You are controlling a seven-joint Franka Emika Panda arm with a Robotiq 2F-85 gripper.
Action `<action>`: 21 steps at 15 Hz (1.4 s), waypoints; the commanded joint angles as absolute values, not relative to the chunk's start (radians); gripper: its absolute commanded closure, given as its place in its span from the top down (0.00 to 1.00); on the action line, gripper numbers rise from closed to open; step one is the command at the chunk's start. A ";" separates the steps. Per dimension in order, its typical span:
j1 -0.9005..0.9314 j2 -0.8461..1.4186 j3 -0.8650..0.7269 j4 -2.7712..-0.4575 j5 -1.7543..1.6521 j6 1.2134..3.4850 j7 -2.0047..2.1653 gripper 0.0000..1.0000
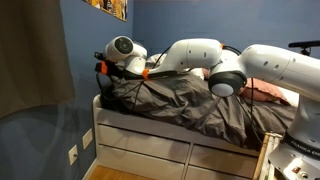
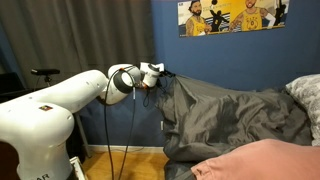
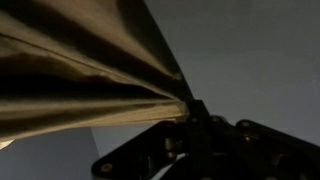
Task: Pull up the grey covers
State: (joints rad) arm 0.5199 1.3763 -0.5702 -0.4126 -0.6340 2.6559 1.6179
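Observation:
The grey covers (image 1: 185, 105) are a dark grey rumpled duvet lying across the bed. They show in both exterior views (image 2: 225, 115). My gripper (image 1: 104, 72) is at the bed's end and is shut on a bunched edge of the covers, holding it lifted above the mattress (image 2: 163, 76). In the wrist view the fabric (image 3: 80, 70) stretches taut in folds away from the jaws (image 3: 190, 108), which pinch its gathered tip.
A pinkish-brown pillow (image 2: 265, 160) and a light grey-white pillow (image 2: 305, 95) lie at the head of the bed. The white bed frame with drawers (image 1: 150, 150) stands against a blue wall. A poster (image 2: 230, 15) hangs above the bed.

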 commanded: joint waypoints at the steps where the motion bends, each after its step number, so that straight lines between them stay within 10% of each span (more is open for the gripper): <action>1: 0.519 1.375 -0.568 -0.413 -0.633 2.656 1.614 0.01; 21: 0.668 1.459 -1.210 -0.418 -0.643 2.510 2.841 0.00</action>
State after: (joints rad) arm 0.6310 1.4330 -1.1136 -0.4182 -0.6448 2.5439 2.6446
